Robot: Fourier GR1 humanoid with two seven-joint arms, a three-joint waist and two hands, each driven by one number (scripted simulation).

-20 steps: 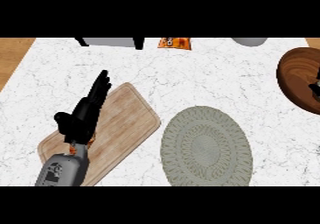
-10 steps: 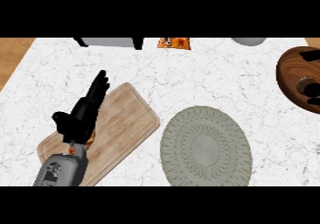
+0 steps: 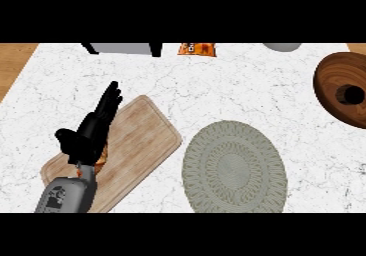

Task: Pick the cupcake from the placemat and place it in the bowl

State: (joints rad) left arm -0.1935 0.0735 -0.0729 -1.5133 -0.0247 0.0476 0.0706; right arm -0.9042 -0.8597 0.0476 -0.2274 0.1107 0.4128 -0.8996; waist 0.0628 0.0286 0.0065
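A brown wooden bowl [image 3: 341, 75] stands at the right edge, partly cut off by the view. Inside it lies a small dark round thing [image 3: 350, 94], which looks like the cupcake seen from above. The round grey woven placemat [image 3: 234, 167] lies in the middle of the counter with nothing on it. My left hand [image 3: 90, 132] rests at the left over a wooden cutting board [image 3: 142, 142], fingers straight and pointing away, holding nothing. My right hand does not show in the view.
A small orange-brown thing [image 3: 99, 159] peeks out beside my left wrist on the board. Along the far edge stand a grey box [image 3: 123, 48], an orange packet [image 3: 197, 49] and a grey round object [image 3: 282, 47]. White marble counter lies between placemat and bowl.
Dark shapes at the right edge over the bowl, seemingly my right hand, have gone out of view. The dark round thing now lies alone in the bowl. My left hand has stayed still.
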